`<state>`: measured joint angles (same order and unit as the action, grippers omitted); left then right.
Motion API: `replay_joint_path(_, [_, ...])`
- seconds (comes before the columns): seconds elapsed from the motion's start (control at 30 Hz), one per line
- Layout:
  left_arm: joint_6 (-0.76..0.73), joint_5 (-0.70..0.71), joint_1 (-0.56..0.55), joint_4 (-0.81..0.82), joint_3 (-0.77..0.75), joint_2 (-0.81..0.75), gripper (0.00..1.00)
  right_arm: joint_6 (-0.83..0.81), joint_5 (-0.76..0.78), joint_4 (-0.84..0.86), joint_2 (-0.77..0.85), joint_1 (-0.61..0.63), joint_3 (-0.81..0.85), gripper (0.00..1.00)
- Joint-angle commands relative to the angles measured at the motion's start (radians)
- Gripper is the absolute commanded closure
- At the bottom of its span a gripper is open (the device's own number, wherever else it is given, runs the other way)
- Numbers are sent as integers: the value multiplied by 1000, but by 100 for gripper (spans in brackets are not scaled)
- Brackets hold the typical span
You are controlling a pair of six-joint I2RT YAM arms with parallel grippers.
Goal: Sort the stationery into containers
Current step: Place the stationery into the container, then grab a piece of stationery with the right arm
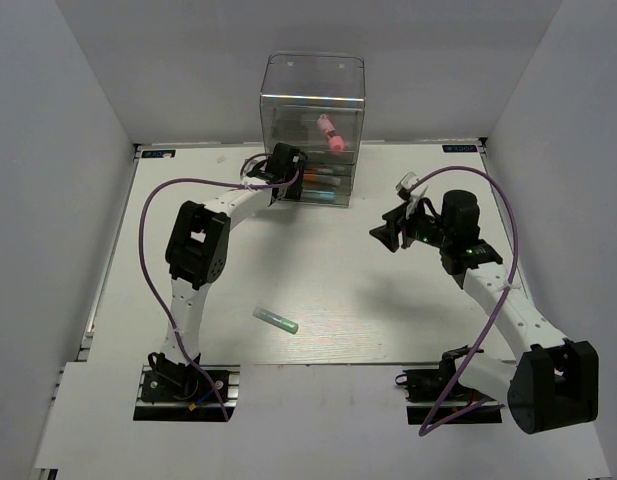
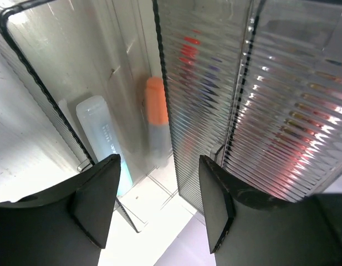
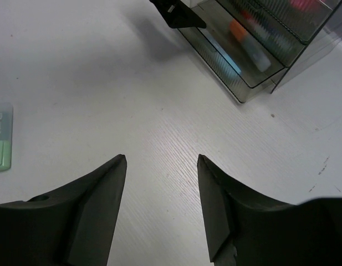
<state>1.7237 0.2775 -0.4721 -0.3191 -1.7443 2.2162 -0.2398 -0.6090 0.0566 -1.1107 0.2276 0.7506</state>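
The clear organiser [image 1: 313, 95] stands at the table's far middle. A pink stubby cylinder [image 1: 331, 132] lies in its top compartment. Its lowest drawer [image 3: 245, 83] is pulled out and holds an orange-tipped marker [image 2: 156, 108] and a light-blue marker [image 2: 98, 136]. Red and dark pens show blurred behind ribbed drawer fronts [image 2: 281, 127]. My left gripper [image 1: 292, 182] is open and empty at the drawers' left front corner; its jaws [image 2: 159, 172] frame the open drawer. A green-tipped marker [image 1: 276, 320] lies on the table's near middle, also in the right wrist view [image 3: 3, 138]. My right gripper [image 1: 385, 232] is open and empty above the table, right of the organiser.
White walls close in the table on the left, the back and the right. The left arm's purple cable [image 1: 148, 230] loops over the table's left side. One left finger [image 3: 179, 15] shows beside the drawer in the right wrist view.
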Motion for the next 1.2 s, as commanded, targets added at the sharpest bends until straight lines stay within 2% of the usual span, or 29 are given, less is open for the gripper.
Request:
replay_joint_path(0.0, [-30,-9,1,6,-20,-85,32,-19,-76,22,2,-10,0,39])
replay_joint_path(0.13, [-122,-92,1,43,32,-174,32,-121,-213,-30,-17,-5,1,34])
replay_joint_path(0.2, [-208,-139,1,66,99,-248,33,-157,-313,-82,-35,-1,0,36])
replay_joint_path(0.23, [-235,-214,1,78,130,-274,36,-176,-331,-89,-44,9,-2,37])
replay_joint_path(0.3, [-327,-282,1,91,243,-332,46,-181,-336,-109,-63,29,7,42])
replay_joint_path(0.33, [-369,-308,12,91,287,-408,51,-190,-316,-127,-81,38,13,42])
replay_joint_path(0.37, [-416,-308,12,91,371,-450,63,-196,-296,-135,-86,74,26,42])
replay_joint_path(0.4, [-546,-308,23,91,412,-533,71,-208,-266,-144,-101,111,27,44])
replay_joint_path(0.43, [-615,-319,23,91,454,-533,78,-214,-252,-147,-109,146,27,46])
replay_joint_path(0.47, [-689,-337,32,100,533,-617,85,-223,-227,-147,-119,173,27,46])
replay_joint_path(0.5, [-772,-368,47,110,570,-656,85,-224,-189,-155,-130,194,35,49])
replay_joint_path(0.53, [-947,-435,56,120,603,-696,85,-245,-170,-164,-174,244,41,51])
replay_joint_path(0.6, [-1112,-468,67,82,663,-800,79,-247,-67,-210,-240,323,94,53])
replay_joint_path(0.63, [-1254,-459,67,54,684,-829,72,-234,-45,-228,-302,373,119,55])
replay_joint_path(0.67, [-1306,-439,67,-5,700,-860,61,-230,-8,-271,-332,412,203,55])
replay_joint_path(0.7, [-1344,-376,67,-30,718,-891,45,-224,27,-312,-392,453,231,56])
replay_joint_path(0.77, [-1398,-293,67,-66,793,-993,32,-196,82,-349,-487,495,280,56])
replay_joint_path(0.8, [-1409,-208,67,-77,824,-1033,22,-178,115,-359,-506,553,336,56])
replay_joint_path(0.83, [-1427,-177,67,-77,886,-1073,22,-165,142,-359,-523,571,351,56])
replay_joint_path(0.87, [-1428,-149,67,-77,917,-1155,16,-136,156,-360,-572,590,377,52])
replay_joint_path(0.9, [-1428,-100,67,-77,945,-1197,10,-125,163,-365,-586,634,403,52])
replay_joint_path(0.93, [-1428,-77,67,-77,998,-1237,7,-116,175,-380,-598,648,427,51])
replay_joint_path(1.0, [-1440,-37,67,-77,1016,-1347,6,-86,175,-393,-661,702,464,44])
replay_joint_path(1.17, [-1431,115,67,-94,1037,-1515,2,-53,247,-399,-741,797,509,42])
